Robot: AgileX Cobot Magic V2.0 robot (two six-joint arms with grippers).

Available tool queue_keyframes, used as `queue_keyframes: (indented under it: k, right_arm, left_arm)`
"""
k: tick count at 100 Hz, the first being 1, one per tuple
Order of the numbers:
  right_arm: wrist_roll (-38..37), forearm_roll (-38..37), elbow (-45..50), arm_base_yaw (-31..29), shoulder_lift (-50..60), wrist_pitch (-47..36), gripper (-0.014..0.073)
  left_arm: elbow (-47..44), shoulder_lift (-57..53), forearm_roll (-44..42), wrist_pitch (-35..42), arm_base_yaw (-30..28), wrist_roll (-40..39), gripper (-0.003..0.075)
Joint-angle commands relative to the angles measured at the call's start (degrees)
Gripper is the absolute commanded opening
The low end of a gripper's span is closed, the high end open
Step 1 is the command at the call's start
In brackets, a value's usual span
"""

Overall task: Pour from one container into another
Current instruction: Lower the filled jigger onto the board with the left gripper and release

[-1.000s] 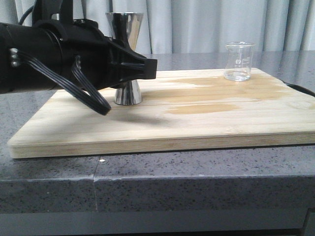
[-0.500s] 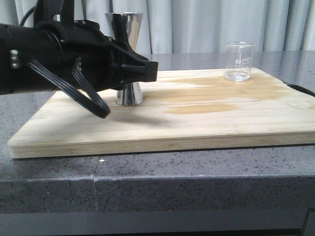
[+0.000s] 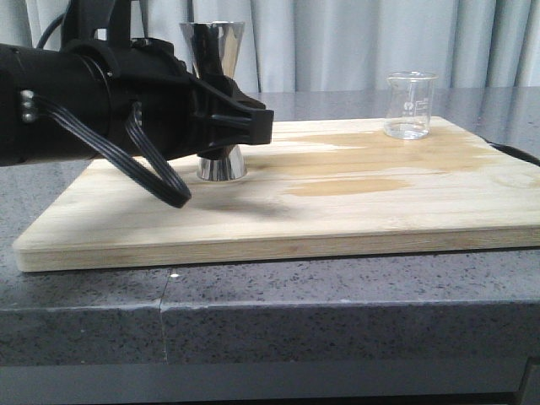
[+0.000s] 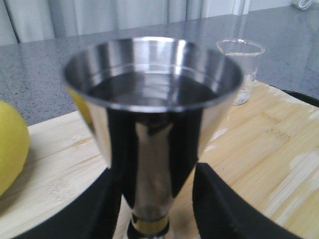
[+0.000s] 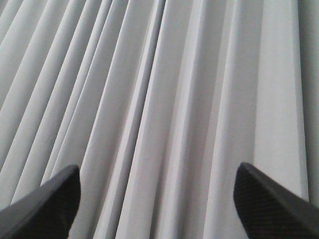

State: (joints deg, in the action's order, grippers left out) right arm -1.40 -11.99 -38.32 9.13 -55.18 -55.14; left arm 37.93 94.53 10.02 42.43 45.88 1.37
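Observation:
The steel jigger (image 3: 213, 44) stands upright on the left part of the wooden board (image 3: 337, 221). In the left wrist view the jigger (image 4: 152, 99) fills the middle, its gold band low between my fingers. My left gripper (image 3: 246, 123) is open and straddles its waist (image 4: 154, 174), with a gap showing beside one finger (image 4: 219, 199). The clear glass beaker (image 3: 410, 105) stands at the board's far right corner, also visible as the beaker (image 4: 242, 64) behind the jigger. My right gripper (image 5: 157, 172) is open, empty and faces the curtain. It does not show in the front view.
A yellow lemon (image 4: 10, 144) lies on the board close beside the jigger, hidden by my left arm in the front view. Darker wet patches (image 3: 354, 186) mark the board's middle and right. The board rests on a grey stone counter (image 3: 253, 312), with curtains behind.
My left gripper has opened wider around the jigger. The jigger and the beaker have stayed in place.

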Motion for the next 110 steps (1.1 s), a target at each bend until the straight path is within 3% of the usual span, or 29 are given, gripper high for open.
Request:
queue_keyframes:
  k: [1, 22, 75, 110]
  right_arm:
    - [0.09, 0.47, -1.31, -0.16, 0.97, -2.85, 0.0565]
    - [0.09, 0.47, -1.31, -0.16, 0.97, -2.85, 0.0565]
    - [0.09, 0.47, -1.31, -0.16, 0.97, -2.85, 0.0565]
    - [0.09, 0.47, -1.31, -0.16, 0.97, -2.85, 0.0565]
  left_arm:
    - [1.12, -1.99, -0.25, 5.65, -0.06, -0.57, 0.037]
    - [1.12, -1.99, -0.25, 5.65, -0.06, -0.57, 0.0526]
    - [-2.46, -8.08, -0.03, 1.4, -0.06, -0.57, 0.0527]
    - [-3.14, -15.38, -0.03, -7.08, -0.06, -0.57, 0.0527]
